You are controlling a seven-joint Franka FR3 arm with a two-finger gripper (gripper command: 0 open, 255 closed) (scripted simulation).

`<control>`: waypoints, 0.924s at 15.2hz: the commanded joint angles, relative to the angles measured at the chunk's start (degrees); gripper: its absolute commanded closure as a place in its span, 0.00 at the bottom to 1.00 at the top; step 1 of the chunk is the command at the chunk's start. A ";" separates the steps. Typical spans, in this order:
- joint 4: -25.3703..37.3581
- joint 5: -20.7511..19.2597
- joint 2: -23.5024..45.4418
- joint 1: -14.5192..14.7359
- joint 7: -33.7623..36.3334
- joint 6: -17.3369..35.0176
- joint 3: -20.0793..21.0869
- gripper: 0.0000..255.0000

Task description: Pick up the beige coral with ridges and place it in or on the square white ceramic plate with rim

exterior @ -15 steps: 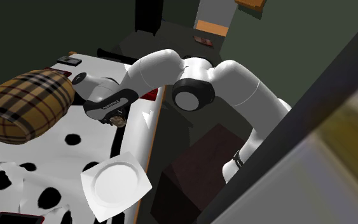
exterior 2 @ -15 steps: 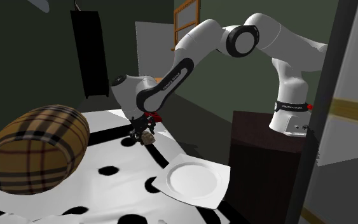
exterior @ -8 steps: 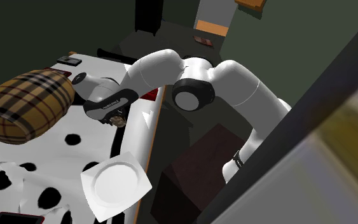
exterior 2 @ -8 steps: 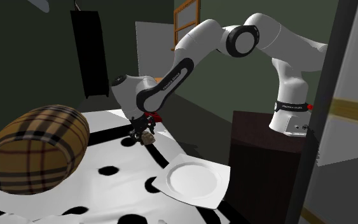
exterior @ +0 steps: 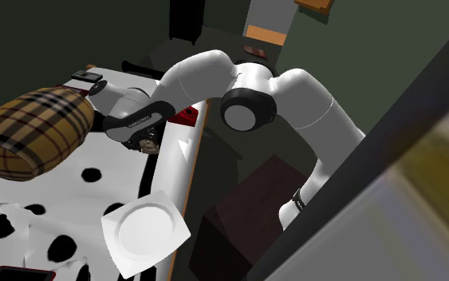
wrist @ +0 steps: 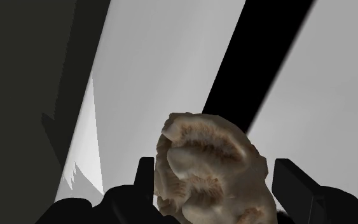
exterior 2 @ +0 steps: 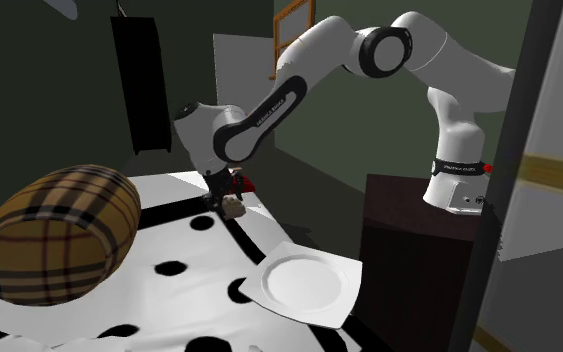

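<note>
Black two-finger tool (wrist: pixel 215 177) pinches the lumpy, beige-brown coral with curved ridges (wrist: pixel 204 167) between its fingers, over the white, black-spotted cover (exterior 2: pixel 184 252), well apart from the glossy square white plate with raised rim (exterior 2: pixel 300 284).

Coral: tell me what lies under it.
Under the coral, clasped in the end effector, the wrist view shows a white cover crossed by a black band. The patch straight below is covered by the coral itself.
</note>
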 commanded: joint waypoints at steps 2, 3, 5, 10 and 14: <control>-0.43 -0.04 -1.56 0.16 -0.32 -1.07 -0.07 1.00; -0.68 -0.06 -2.14 0.20 -0.43 -1.38 -0.10 1.00; -1.11 -0.11 -3.27 0.30 -0.66 -2.04 -0.16 1.00; -1.88 -0.20 -5.93 0.51 -1.26 -3.84 -0.31 1.00; -9.46 -0.58 -10.63 3.45 1.96 -1.96 0.07 1.00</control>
